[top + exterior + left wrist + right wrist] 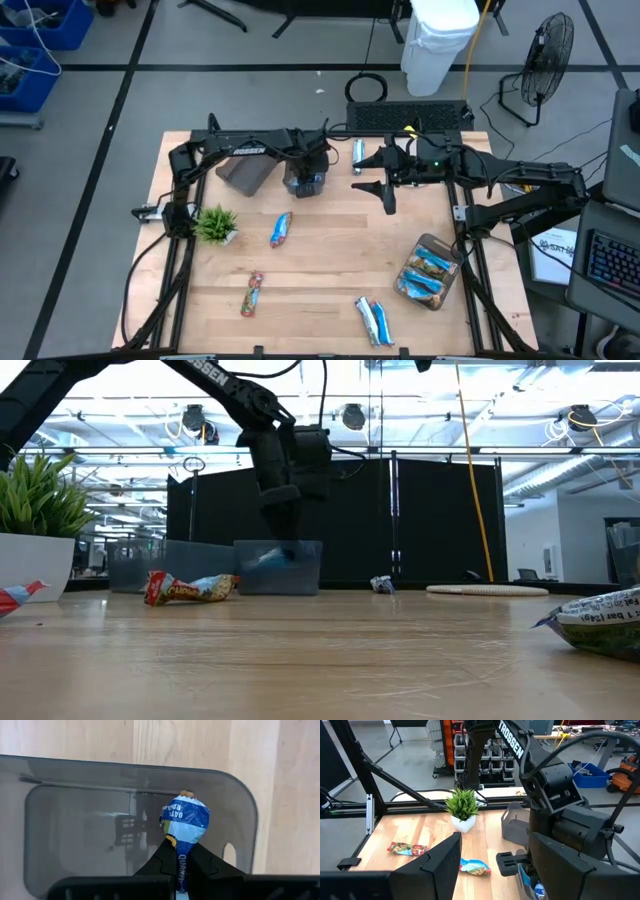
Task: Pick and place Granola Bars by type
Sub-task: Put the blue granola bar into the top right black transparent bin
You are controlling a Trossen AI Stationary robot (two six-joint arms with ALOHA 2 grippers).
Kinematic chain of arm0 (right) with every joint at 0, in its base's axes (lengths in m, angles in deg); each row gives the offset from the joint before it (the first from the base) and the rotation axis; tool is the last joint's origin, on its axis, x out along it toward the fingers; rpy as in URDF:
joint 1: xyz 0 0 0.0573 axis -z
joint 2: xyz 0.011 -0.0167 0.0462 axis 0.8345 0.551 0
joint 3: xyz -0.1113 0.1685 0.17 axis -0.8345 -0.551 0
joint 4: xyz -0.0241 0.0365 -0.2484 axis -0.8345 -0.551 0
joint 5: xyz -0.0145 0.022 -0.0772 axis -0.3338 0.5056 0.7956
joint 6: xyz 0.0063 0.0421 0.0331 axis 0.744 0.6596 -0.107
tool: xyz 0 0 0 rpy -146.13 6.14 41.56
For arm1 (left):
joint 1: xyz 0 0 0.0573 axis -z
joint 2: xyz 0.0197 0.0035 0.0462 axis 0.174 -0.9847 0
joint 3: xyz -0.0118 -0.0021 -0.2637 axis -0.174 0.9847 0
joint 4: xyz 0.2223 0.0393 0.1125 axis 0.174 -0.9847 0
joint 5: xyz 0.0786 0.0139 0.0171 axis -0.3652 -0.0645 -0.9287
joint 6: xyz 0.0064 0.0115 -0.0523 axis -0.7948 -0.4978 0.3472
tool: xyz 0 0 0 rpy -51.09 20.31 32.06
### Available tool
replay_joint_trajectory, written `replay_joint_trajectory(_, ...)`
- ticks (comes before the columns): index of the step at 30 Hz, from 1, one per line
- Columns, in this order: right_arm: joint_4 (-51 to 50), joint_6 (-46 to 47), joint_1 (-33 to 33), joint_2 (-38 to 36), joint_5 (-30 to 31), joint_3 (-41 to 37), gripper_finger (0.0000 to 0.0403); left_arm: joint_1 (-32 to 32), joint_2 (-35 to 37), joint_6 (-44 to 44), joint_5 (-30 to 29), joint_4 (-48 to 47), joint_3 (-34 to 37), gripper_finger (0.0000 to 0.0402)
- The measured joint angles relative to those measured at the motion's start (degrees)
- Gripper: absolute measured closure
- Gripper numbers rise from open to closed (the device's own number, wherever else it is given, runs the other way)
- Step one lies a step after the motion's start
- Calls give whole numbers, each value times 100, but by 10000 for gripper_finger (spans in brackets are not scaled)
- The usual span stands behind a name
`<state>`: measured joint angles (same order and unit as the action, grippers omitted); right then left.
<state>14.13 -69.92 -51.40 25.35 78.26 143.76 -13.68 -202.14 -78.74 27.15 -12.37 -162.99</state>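
Observation:
My left gripper (305, 165) is shut on a blue-and-white granola bar (184, 817) over a smoky grey bin (75, 820) at the table's far middle; the low view shows the fingers (283, 520) reaching down into this bin (280, 567). My right gripper (366, 173) is open and empty just right of that bin, its fingers pointing toward the table's left. Loose bars lie flat on the table: one at the far edge (357, 152), one in the middle (281, 229), one red-orange at the near left (252, 293), and two at the near edge (373, 320). My left gripper pinches the blue bar around its middle between its two fingers. The fingers come from above, pointing down. The bar lies roughly level across them, over the inside of the bin; whether it touches the bin floor I cannot tell.
A second grey bin (245, 172) lies left of the first, under my left arm. A third bin (428, 272) with several bars lies at the near right. A small green plant (216, 224) in a white pot stands at the left. Bare wood shows in the table's middle.

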Motion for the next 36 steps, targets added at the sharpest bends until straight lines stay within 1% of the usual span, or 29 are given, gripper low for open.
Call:
replay_joint_trajectory(11,5,0,2,0,2,0,180,-22,5,-123,-29,-100,0,385)
replay_joint_trajectory(16,15,0,2,0,4,0,180,-28,5,-173,-24,-243,0,329)
replay_joint_trajectory(19,17,-20,2,0,23,0,179,-28,5,-229,-26,-310,0,307)
replay_joint_trajectory(27,7,-66,41,0,26,0,179,-35,5,-237,-70,-326,0,280)
replay_joint_trajectory(30,0,-61,54,0,30,0,180,-39,5,-103,-275,-314,0,270)
replay_joint_trajectory(32,1,-74,55,0,44,0,179,-39,5,-62,-364,-346,0,260)
replay_joint_trajectory(36,0,-140,52,0,46,0,179,-40,5,-83,-266,-632,-101,234)
